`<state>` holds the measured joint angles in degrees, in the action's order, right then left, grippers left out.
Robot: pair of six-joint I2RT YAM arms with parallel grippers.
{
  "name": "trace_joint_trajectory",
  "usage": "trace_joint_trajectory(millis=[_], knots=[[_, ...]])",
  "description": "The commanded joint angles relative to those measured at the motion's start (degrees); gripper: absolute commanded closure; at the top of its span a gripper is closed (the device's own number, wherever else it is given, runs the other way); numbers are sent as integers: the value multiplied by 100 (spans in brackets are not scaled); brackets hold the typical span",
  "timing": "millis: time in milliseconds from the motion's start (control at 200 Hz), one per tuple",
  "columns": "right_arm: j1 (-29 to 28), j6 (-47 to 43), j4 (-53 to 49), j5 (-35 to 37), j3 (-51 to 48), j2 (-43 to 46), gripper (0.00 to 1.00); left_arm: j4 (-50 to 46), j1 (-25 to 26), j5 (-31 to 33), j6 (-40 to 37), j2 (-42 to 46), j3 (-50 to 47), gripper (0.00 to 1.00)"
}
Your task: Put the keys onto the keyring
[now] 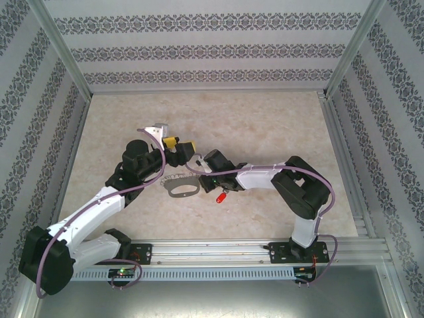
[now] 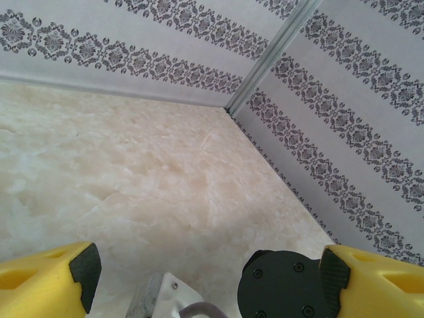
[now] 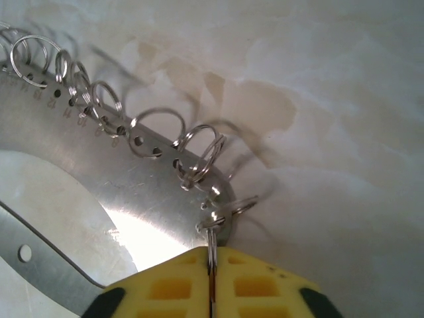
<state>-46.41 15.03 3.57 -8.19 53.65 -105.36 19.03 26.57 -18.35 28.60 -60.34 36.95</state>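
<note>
The keyring [image 1: 183, 189], a flat grey metal loop, lies on the table between the two arms. In the right wrist view the keyring plate [image 3: 142, 192] carries a row of small wire clips [image 3: 99, 99] along its edge. My right gripper [image 3: 211, 257] is shut on the end clip [image 3: 213, 222] of that row, and it sits at the loop's right end [image 1: 197, 169]. The red-headed key [image 1: 221, 197] lies loose on the table just right of the loop, under the right arm. My left gripper [image 1: 179, 146] hovers beyond the loop, and its yellow fingers [image 2: 46, 281] stand wide open with nothing held.
A black round part of the right arm [image 2: 285, 285] sits beyond the left fingers. Patterned walls [image 1: 212, 46] enclose the marble table [image 1: 265, 126] on three sides. A metal rail [image 1: 218, 250] runs along the near edge.
</note>
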Motion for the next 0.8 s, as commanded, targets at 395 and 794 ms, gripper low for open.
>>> trace_joint_trajectory(millis=[395, 794], knots=[[292, -932, -46, -871, -155, 1355, 100, -59, 25, 56, -198, -13, 235, 13], [1502, -958, 801, -3267, -439, 2785, 100, -648, 26, -570, -712, 92, 421, 26]])
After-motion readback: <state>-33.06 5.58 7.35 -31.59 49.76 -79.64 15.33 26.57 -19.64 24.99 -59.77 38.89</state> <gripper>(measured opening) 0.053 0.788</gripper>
